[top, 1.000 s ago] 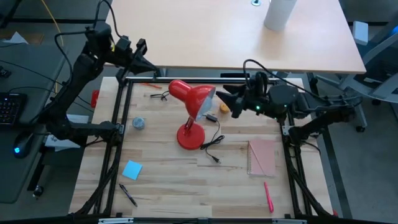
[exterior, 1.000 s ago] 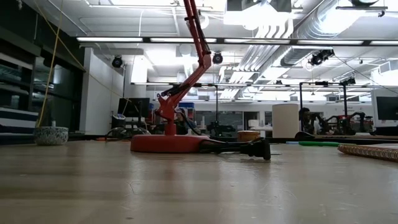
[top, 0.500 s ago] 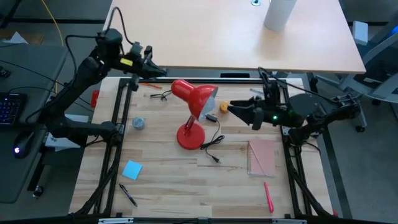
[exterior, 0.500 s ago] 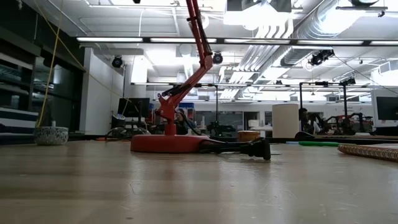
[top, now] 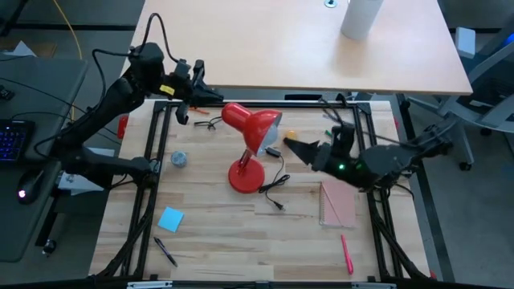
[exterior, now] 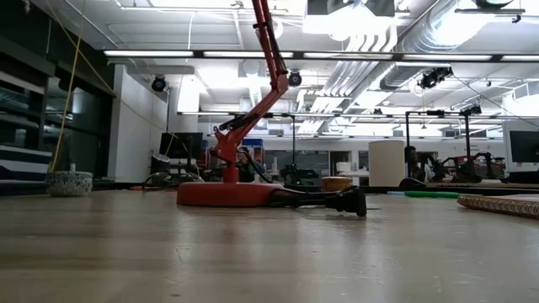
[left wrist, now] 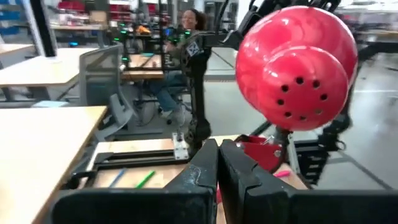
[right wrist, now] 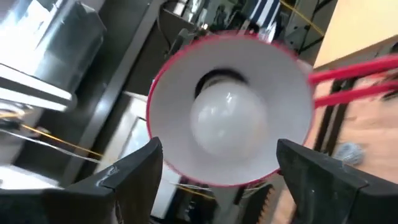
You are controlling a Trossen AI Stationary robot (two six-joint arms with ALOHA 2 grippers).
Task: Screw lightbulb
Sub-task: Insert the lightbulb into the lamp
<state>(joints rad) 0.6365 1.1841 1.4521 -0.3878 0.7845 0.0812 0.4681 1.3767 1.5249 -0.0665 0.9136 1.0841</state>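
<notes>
- right hand (top: 291, 145) is poised just off the mouth of the red lamp (top: 250, 128) shade; fingers wide, empty
- lightbulb (right wrist: 229, 120) seated inside the shade
- left hand (top: 210, 96) pinched shut, has slid along the table's far edge to just behind the shade

Over the last second the right end effector (top: 291, 145) has pulled back from the far side of the surface and now points at the mouth of the lamp (top: 255, 126), lower and closer to the shade, with its fingers (right wrist: 134, 171) spread either side of the bulb (right wrist: 229, 119) seated inside. The small yellow object (top: 291, 134) still shows. The left end effector (top: 210, 95) has swung in along the far rail and sits just behind the shade, fingers together.
</notes>
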